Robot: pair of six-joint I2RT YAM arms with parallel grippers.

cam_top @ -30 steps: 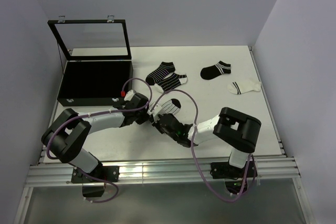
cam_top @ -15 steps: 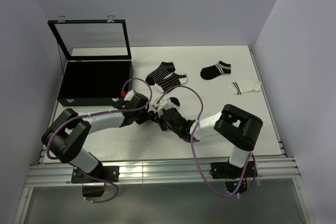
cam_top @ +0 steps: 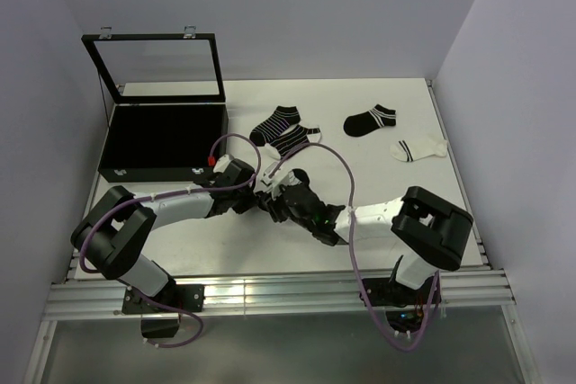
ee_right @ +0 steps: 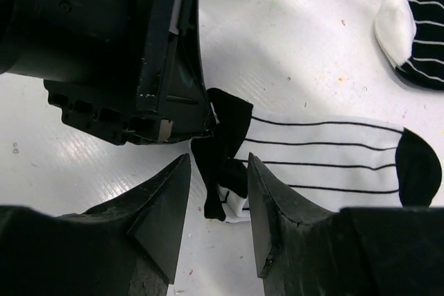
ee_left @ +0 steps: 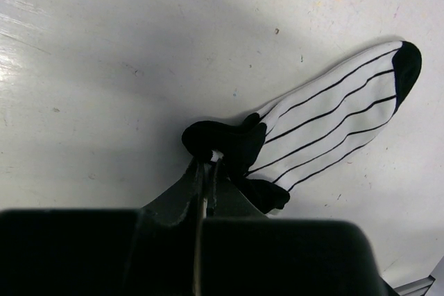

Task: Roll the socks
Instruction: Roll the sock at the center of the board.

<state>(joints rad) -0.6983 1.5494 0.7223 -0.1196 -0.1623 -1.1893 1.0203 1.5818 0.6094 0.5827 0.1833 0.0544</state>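
Observation:
A white sock with thin black stripes (ee_right: 326,157) lies flat near the middle of the table, black toe pointing away; in the top view only its far end (cam_top: 295,174) shows past the arms. My left gripper (ee_left: 208,161) is shut on the sock's black cuff (ee_left: 222,140), which is bunched and lifted slightly. My right gripper (ee_right: 218,164) is open, its fingers raised clear of the hanging cuff fold and not pressing it. In the top view the left gripper (cam_top: 262,196) and right gripper (cam_top: 275,203) meet tip to tip.
Two black striped socks (cam_top: 283,130) lie overlapping behind, both showing in the right wrist view (ee_right: 409,25). A black sock (cam_top: 370,120) and a white sock (cam_top: 418,147) lie at back right. An open black case (cam_top: 162,137) with its glass lid (cam_top: 157,67) up stands at left.
My right gripper narrowed, then opened wider as it rose off the cuff, and its arm swung right at the elbow. The left gripper has kept its hold without moving.

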